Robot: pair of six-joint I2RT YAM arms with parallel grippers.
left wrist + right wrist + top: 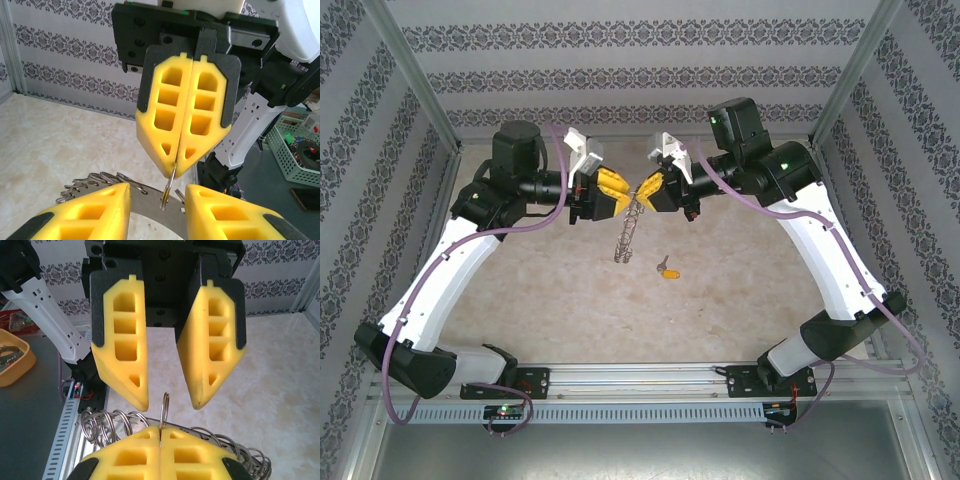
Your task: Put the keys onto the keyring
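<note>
The left gripper (171,401) stands spread, its fingers on either side of the ring's thin upright loop and apart from it. Between the arms, the keyring (627,232) hangs clear above the table (550,290), dangling like a loose wire coil. The right gripper (176,172) is pressed together on that top loop and carries the ring alone. Near the ring, to its lower right, the key (669,269) lies flat on the table, untouched. The step in hand looks like taking a second hold. The left fingers should close squarely on the loop just beside the right pinch, so the ring neither twists nor slips and one arm is free for the key.
</note>
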